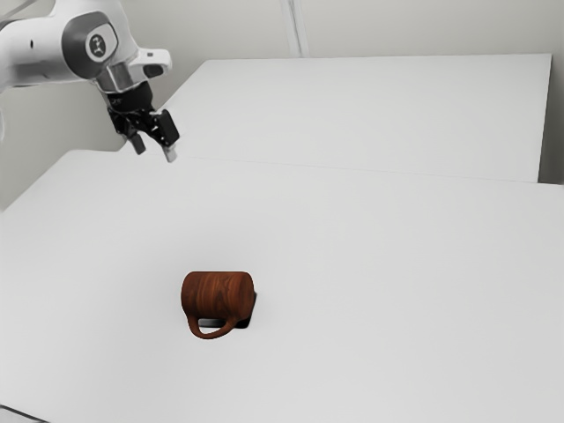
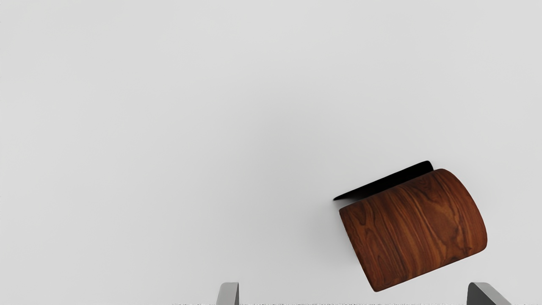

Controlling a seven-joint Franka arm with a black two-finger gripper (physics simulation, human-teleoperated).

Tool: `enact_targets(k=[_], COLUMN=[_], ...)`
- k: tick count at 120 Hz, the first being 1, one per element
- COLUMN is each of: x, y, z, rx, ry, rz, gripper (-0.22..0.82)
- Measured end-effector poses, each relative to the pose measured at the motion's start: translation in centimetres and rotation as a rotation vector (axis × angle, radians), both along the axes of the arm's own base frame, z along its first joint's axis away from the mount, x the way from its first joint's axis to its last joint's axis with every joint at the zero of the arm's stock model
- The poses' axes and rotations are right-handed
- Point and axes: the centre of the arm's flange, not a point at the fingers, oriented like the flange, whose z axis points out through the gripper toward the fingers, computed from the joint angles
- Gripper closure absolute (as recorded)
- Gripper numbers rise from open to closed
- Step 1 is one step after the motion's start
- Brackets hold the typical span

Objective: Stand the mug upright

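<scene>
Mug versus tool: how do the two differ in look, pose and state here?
The mug is reddish-brown with wood grain; the tool is black with lighter tips.
The mug lies on its side on the white table; the tool hangs above it, pointing down.
The mug has one curved handle; the tool has two parted fingers.
Shared: neither touches the other.

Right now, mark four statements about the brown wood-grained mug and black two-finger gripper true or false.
1. The mug lies on its side on the white table. True.
2. The gripper is shut on the mug. False: it is open, away from the mug.
3. The mug's curved handle points towards the exterior view's top. False: it points towards the bottom.
4. The mug is nearer the exterior view's right than the gripper. True.
</scene>
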Motion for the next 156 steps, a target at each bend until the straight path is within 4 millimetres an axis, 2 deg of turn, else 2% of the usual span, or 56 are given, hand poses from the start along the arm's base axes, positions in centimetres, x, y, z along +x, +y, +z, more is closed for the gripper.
enact_targets(k=[23,38,58,85,103,142,156], x=[-1.3,-4.3,-8.2,-11.3,-11.5,-11.7,-12.1], y=[1.9,2.2,5.2,6.2,6.3,8.5,7.8], z=[-1.1,-2.3,-8.7,-15.7,-17.9,-23.7,-25.3], rx=[-0.063,-0.191,-0.446,-0.653,-0.706,-0.764,-0.800], ry=[0.023,0.060,0.157,0.196,0.172,0.153,0.155], rz=[0.048,0.082,0.192,0.251,0.238,0.255,0.250], gripper=[0.02,0.02,0.02,0.02,0.02,0.02,0.02])
